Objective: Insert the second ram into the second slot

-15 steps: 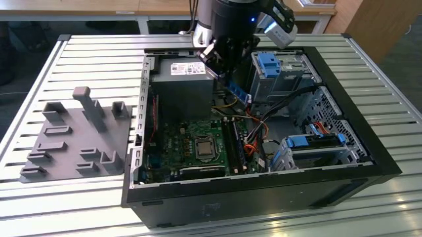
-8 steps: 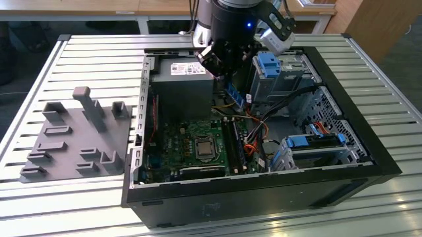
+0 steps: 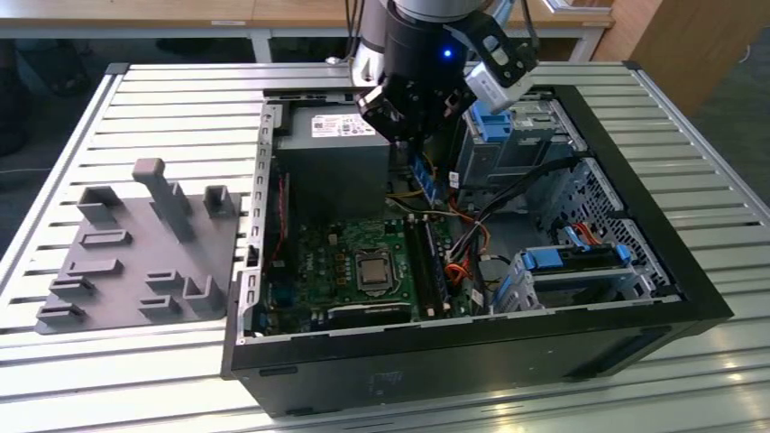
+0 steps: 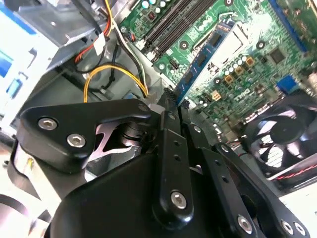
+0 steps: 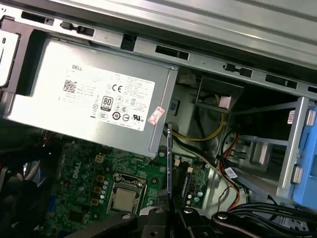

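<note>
Your hand (image 4: 171, 101) is pinching the second ram (image 4: 204, 58) by one end, holding it in the air inside the open computer case (image 3: 673, 298). The power supply (image 5: 94, 99) sits close beside it. Yellow cables (image 4: 114, 69) loop nearby. The memory slots (image 3: 435, 266) lie beside the processor socket (image 5: 123, 198).

The second ram (image 4: 204, 55) is blue with dark chips; the pincer (image 4: 171, 101) is black. The motherboard (image 3: 349, 257) is green, the case (image 3: 481, 356) black, and the power supply (image 5: 99, 94) silver-grey with a white label. The wires (image 4: 111, 69) are yellow and the drive latches (image 3: 575, 258) blue. The counter (image 3: 157, 99) is pale with parallel slats, the tray (image 3: 121, 271) plain grey.
</note>
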